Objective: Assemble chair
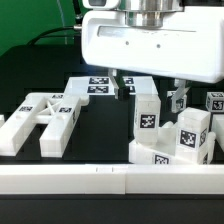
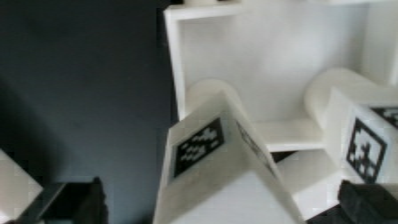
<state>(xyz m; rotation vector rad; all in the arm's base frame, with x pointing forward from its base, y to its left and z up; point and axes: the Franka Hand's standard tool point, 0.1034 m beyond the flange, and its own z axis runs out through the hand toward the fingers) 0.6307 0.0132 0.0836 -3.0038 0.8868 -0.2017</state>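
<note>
1. Claw (image 1: 147, 97): the fingers are spread wide and pinch nothing. A gap shows beside each finger.
2. Upright block (image 1: 147, 111): white, tagged on its face. It stands directly beneath the claw, between the two fingers, touching neither.
3. Chair cluster (image 1: 180, 140): several tagged white pieces grouped just below the claw, toward the exterior view's right. The upright block stands at its edge. I cannot tell whether the two are joined.
4. Ladder-shaped piece (image 1: 40, 120): lies flat on the black table (image 1: 100, 135), well apart from the claw toward the exterior view's left.
5. Marker board (image 1: 95, 85): lies flat behind the claw.
6. Wrist view: one tagged white upright sits between the dark fingertips (image 2: 68, 205), clear of both.
</note>
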